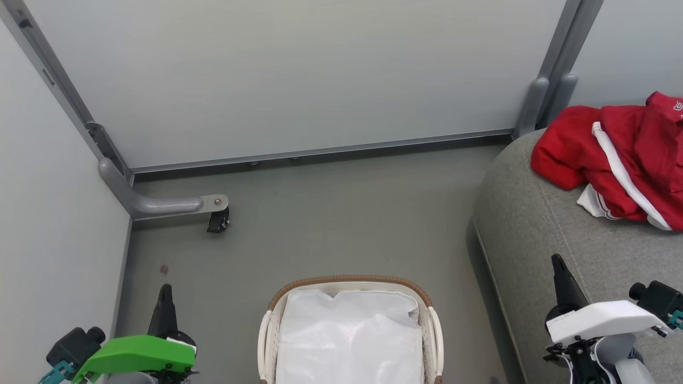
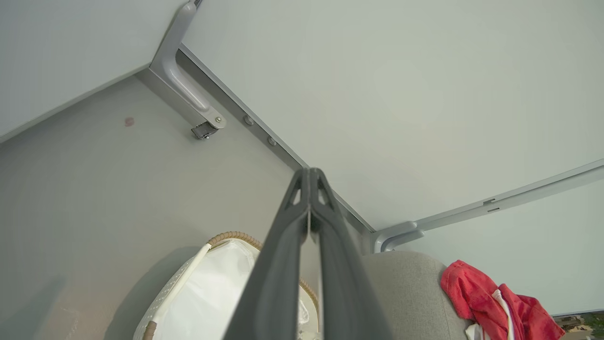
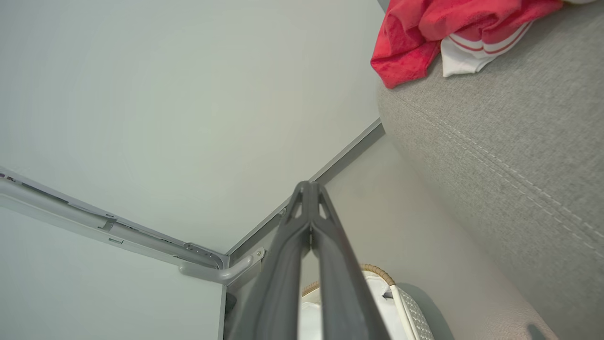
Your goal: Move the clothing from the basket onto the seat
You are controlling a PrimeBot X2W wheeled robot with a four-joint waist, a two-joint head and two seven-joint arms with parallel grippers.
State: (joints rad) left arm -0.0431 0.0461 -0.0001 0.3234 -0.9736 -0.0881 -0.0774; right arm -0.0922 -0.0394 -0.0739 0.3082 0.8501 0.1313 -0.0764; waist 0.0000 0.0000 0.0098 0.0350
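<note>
Found red sports garments [image 1: 619, 160] heaped on the grey sofa seat [image 1: 533, 240], well to the right of and beyond the laundry basket [image 1: 349, 280]. Saw white liner [image 1: 349, 341] inside the basket, with no red in the part visible. Judged the transfer done or nearly so. Recommended checking the basket's cut-off near end before finishing, arms kept off its rim. Noted left gripper [image 1: 166, 292] left of the basket and right gripper [image 1: 556, 262] right of it, fingers pressed together, both empty, pointing forward.
</note>
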